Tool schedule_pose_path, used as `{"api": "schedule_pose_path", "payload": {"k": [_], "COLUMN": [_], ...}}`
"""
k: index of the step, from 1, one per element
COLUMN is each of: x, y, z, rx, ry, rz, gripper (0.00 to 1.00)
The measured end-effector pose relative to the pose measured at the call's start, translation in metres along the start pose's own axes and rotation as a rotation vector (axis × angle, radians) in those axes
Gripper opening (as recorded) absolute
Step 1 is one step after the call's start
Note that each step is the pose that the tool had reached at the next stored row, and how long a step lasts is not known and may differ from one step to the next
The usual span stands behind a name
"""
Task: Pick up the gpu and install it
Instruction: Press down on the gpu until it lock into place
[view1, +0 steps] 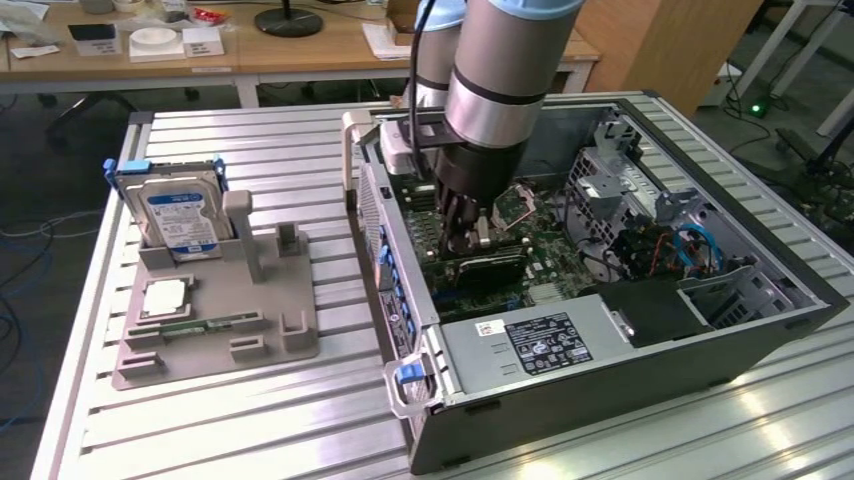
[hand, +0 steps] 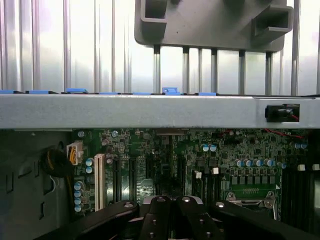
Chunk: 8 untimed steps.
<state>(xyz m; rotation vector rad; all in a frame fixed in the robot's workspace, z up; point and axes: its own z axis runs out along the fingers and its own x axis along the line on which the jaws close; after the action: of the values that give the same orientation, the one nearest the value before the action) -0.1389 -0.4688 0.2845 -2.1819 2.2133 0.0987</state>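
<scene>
One pincer (view1: 466, 238): fully closed, fingers together and pointing straight down into the open computer case (view1: 641, 360). No object is visibly clamped between the fingers. In the wrist view the closed pincer (hand: 172, 212) hangs just over the motherboard (hand: 150, 160).
Gpu (view1: 491, 266): dark flat card directly beneath the fingertips, standing on edge on the motherboard (view1: 547, 270). It appears to be in a slot. Whether the fingertips touch its top edge cannot be told.
Reason for posture: judged, closed fingers form a single blunt tip suited to pushing the card down rather than carrying it.
Arm (view1: 494, 90): vertical over the case, which keeps any push in line with the slot.
Case orientation: laid on its side with the side panel off, so the board faces up and is open to a vertical approach.
Power supply (view1: 534, 345): at 5 o'clock from the pincer in the exterior view, clear of the card.
Parts tray (view1: 214, 300): at 9 o'clock from the case on the ribbed surface (view1: 267, 420).
Hard drive (view1: 180, 215): upright in the tray's holder, at 9 o'clock from the pincer, well apart.
</scene>
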Motion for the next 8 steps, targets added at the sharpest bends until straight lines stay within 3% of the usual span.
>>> {"api": "schedule_pose_path", "payload": {"k": [2, 3, 4, 8], "x": [-0.0001, -0.0001, -0.0001, -0.0002], "y": [0.0000, -0.0001, -0.0004, -0.0013], "z": [-0.0007, -0.0008, -0.0009, -0.0011], "rx": [-0.0041, -0.0133, -0.0281, -0.1016], "ry": [-0.0004, -0.0003, 0.0009, 0.0040], "rz": [0.000, 0.001, 0.002, 0.007], "gripper": [0.10, 0.10, 0.10, 0.10]}}
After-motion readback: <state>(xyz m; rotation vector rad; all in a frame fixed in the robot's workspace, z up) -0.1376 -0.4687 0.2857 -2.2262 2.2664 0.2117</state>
